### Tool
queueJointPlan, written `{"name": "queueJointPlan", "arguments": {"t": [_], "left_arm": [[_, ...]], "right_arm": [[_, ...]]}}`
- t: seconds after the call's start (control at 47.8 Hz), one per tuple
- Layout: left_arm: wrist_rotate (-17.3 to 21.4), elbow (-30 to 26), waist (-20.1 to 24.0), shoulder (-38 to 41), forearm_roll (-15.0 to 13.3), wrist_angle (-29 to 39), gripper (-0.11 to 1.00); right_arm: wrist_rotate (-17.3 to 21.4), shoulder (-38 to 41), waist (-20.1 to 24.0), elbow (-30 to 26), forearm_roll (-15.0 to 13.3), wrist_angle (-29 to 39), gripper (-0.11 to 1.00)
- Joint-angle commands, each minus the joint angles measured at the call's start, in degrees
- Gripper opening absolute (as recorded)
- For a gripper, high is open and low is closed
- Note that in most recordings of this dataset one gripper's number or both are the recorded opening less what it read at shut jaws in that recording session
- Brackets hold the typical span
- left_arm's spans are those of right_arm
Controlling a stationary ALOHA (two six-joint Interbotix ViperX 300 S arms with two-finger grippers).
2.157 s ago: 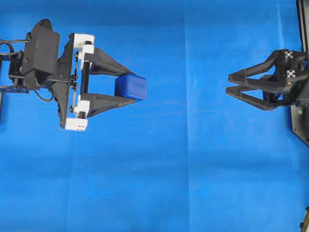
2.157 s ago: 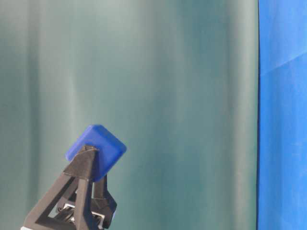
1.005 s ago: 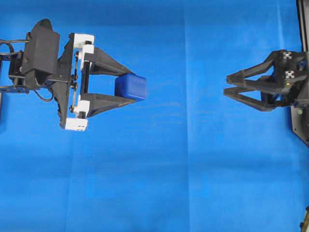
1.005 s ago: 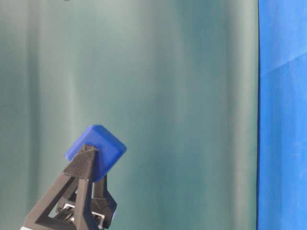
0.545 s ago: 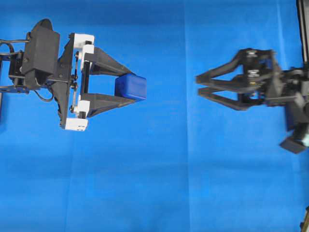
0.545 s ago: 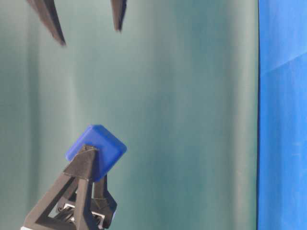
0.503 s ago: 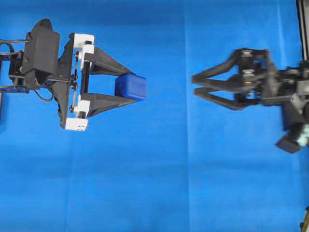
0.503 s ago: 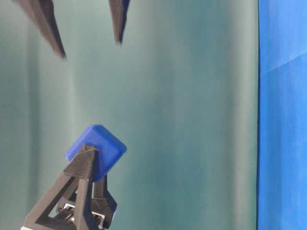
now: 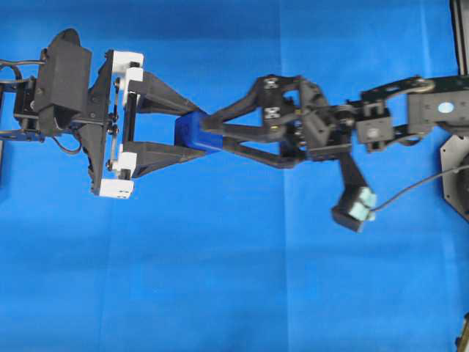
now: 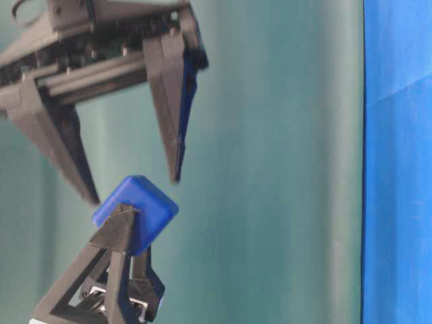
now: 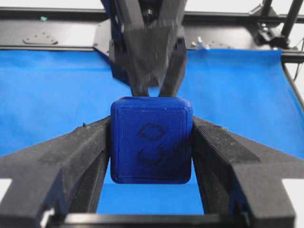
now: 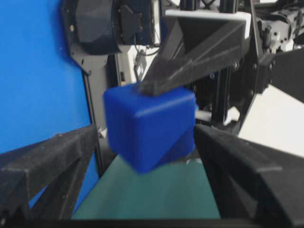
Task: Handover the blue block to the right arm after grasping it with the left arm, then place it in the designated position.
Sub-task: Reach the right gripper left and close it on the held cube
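The blue block is held above the blue cloth, clamped between the two black fingers of the left gripper, which are mounted on white blocks. In the overhead view the block is seen toward the upper left of the cloth, raised off it and not resting on it. In the left wrist view a fingertip is pressed flat against each side of the block, and a faint ring mark is seen on the face turned to the camera.

The right gripper is reached across the cloth from the right edge, with its jaws spread wide and nothing gripped. Its pointed black fingers are set about the block, one to each side. In the table-level view the two tips are seen just beside the upper corner of the block; whether either tip touches it cannot be told. In the right wrist view the block is seen between the spread fingers, with little or no space on either side.

A small black part with a pale green end hangs below the right arm.
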Motion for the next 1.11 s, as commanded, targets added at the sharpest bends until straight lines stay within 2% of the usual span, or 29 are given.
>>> {"name": "queueJointPlan", "arguments": {"t": [0.0, 0.251, 0.649, 0.712, 0.754, 0.901, 1.089], "left_arm": [[-0.09, -1.49, 0.09, -0.35, -0.09, -0.53, 0.46], [-0.09, -1.49, 0.09, -0.44, -0.09, -0.53, 0.46], [-0.09, -1.49, 0.09, -0.44, -0.09, -0.44, 0.46], [-0.09, -1.49, 0.09, -0.44, 0.00, -0.53, 0.46], [-0.09, -1.49, 0.09, -0.35, -0.09, -0.53, 0.46], [0.00, -1.49, -0.18, -0.35, -0.09, -0.53, 0.46], [0.00, -1.49, -0.18, -0.44, -0.09, -0.44, 0.46]], "right_arm": [[0.09, 0.53, -0.09, -3.16, 0.00, -0.44, 0.96], [0.18, 3.08, -0.09, -6.06, 0.00, -0.26, 0.96], [0.18, 3.34, -0.09, -6.50, 0.00, 0.18, 0.95], [0.18, 3.25, -0.09, -6.50, 0.00, 0.97, 0.89], [0.18, 3.34, -0.09, -6.59, 0.00, 1.32, 0.81], [0.44, 3.34, -0.44, -6.86, 0.09, 1.67, 0.42], [0.53, 3.34, -0.53, -6.86, 0.53, 2.72, 0.41]]}}
